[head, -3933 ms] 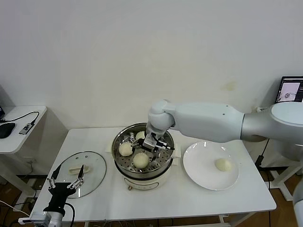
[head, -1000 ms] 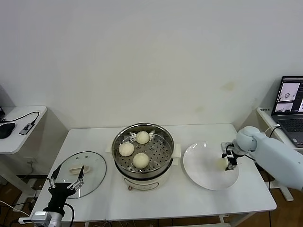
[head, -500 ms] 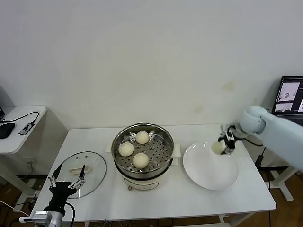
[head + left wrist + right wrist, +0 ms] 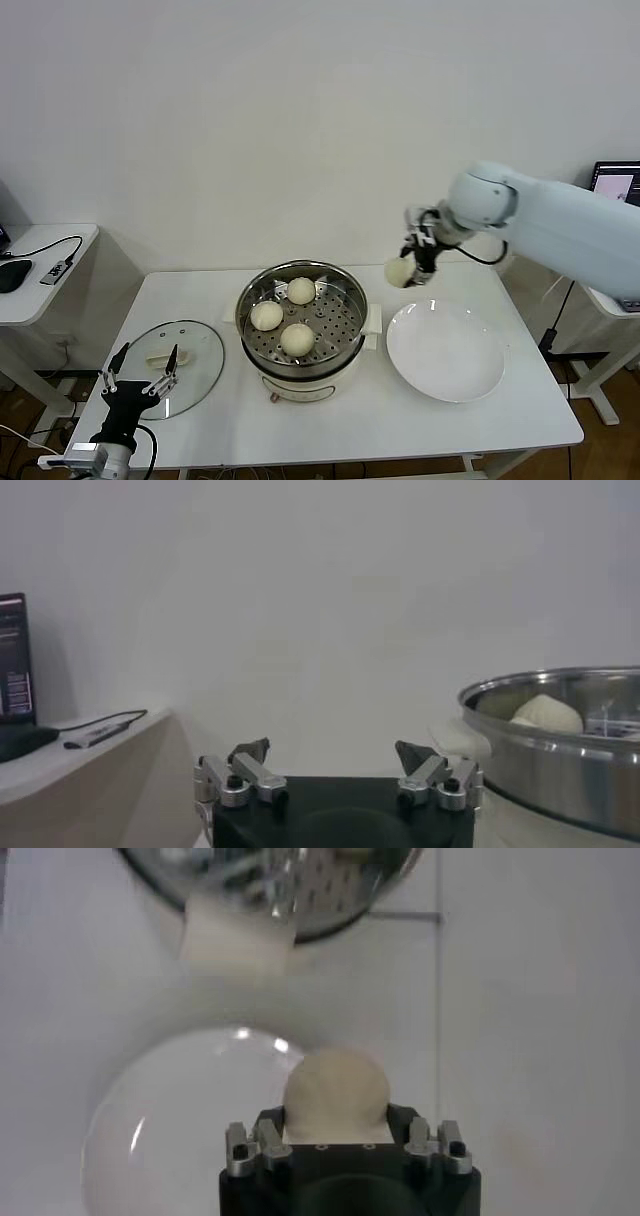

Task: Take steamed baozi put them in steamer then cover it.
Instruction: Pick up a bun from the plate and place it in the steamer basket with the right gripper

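I'm holding a baozi (image 4: 400,271) pinched in my right gripper (image 4: 413,266) above the table, left gripper (image 4: 138,383) spread wide.

The right arm (image 4: 560,232) is a thick, smooth, glossy white shell with a rounded joint and a thin black cable looping by its black right hand (image 4: 420,262). The black left hand (image 4: 138,385) carries silver knuckle brackets, black screws and dark pointed fingertips (image 4: 250,750).

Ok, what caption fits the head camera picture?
Right gripper carries the last baozi from the plate toward the steamer.
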